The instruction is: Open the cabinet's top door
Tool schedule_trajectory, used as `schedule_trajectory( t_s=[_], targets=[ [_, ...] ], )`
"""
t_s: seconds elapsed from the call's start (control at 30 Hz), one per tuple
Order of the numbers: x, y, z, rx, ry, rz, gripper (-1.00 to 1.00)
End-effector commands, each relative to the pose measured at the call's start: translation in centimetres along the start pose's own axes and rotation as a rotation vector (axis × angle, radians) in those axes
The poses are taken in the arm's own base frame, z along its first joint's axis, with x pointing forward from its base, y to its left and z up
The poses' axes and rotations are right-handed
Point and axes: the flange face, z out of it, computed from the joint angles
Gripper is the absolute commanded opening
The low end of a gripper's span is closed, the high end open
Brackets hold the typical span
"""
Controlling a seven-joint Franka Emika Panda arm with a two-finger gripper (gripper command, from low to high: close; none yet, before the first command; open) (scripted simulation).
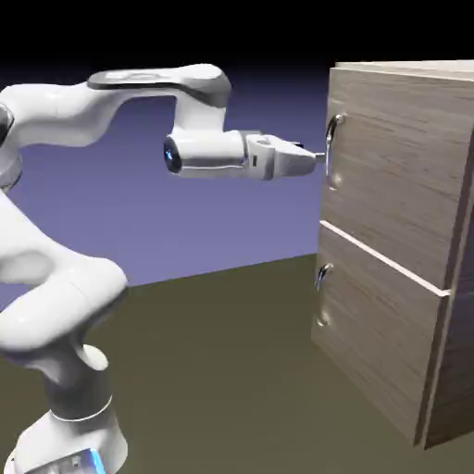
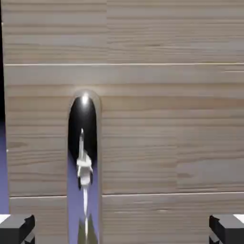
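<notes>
The cabinet (image 1: 444, 305) of light wood grain stands at the right. Its top door (image 1: 403, 176) is flush with the cabinet front and carries a curved silver handle (image 1: 333, 148) near its left edge. My gripper (image 1: 318, 157) is held level at the handle's height, its tips just short of the handle. In the hand view the wood of the top door (image 2: 167, 128) fills the picture, and the shiny handle (image 2: 83, 138) stands left of the middle. My gripper (image 2: 122, 232) is open; its grey fingertips (image 2: 17, 228) sit far apart at the bottom corners, with nothing held between them.
Below the top door is the shorter lower panel (image 1: 375, 338) with its own small handle (image 1: 321, 278). The dark floor (image 1: 222, 370) stretches under the arm, and the arm's base (image 1: 69, 444) stands at the lower left.
</notes>
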Motion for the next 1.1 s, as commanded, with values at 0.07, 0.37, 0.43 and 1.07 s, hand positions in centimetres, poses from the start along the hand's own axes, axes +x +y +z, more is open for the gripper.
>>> schedule_trajectory(
  t_s=[0.07,0.37,0.43,1.07],
  targets=[
    [-1.6,-0.3,0.7,0.013,0.024,-0.005,0.00],
    [-1.7,-0.4,5.8,0.014,0.028,-0.006,-1.00],
    [-1.6,-0.2,5.4,0.025,0.018,-0.006,-1.00],
    [0.5,2.1,-0.1,0.149,-0.108,-0.008,-1.00]
  ],
)
